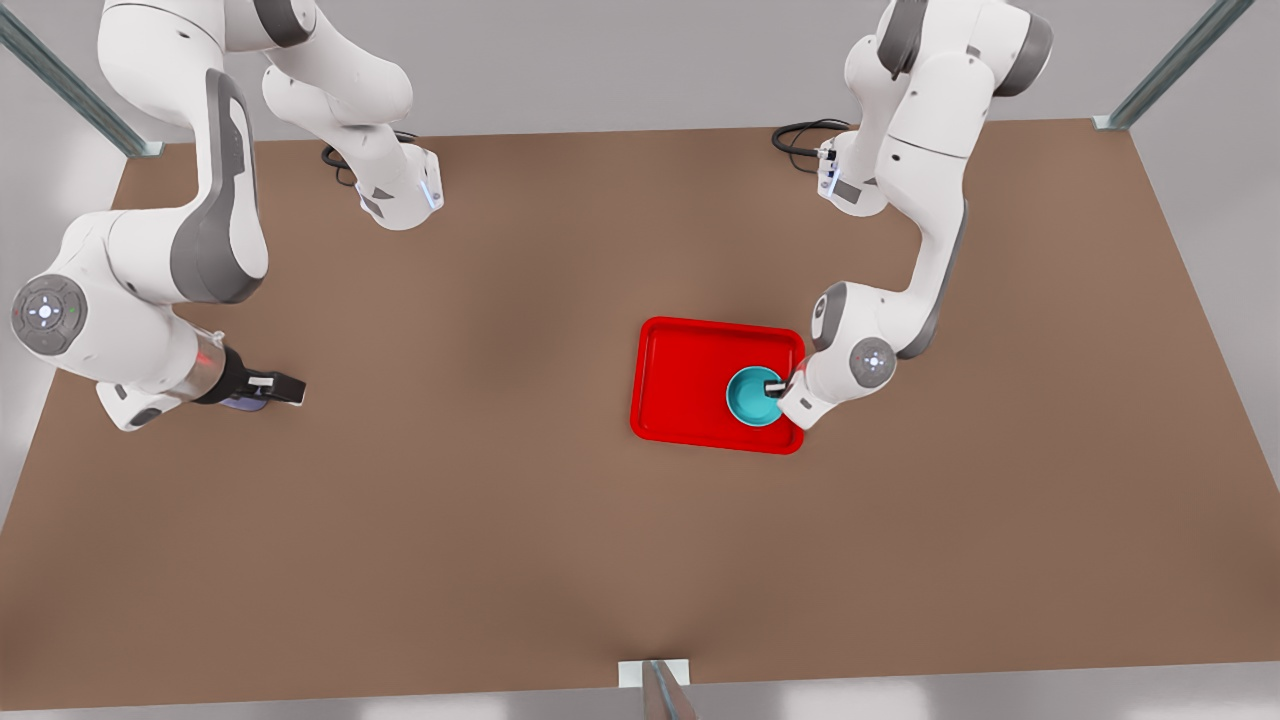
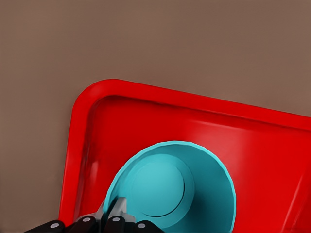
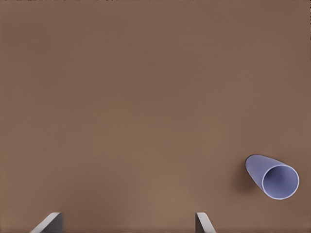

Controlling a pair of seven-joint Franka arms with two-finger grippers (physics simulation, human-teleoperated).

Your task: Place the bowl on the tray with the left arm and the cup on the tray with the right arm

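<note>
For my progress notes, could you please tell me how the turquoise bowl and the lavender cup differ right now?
The shallow turquoise bowl is on the flat red tray; the tapered lavender cup is on the bare brown table. The bowl is wide and low, the cup narrower and taller. The left end effector is clamped on the bowl's rim; the right end effector is open and apart from the cup. Both are plain and handleless.
</note>
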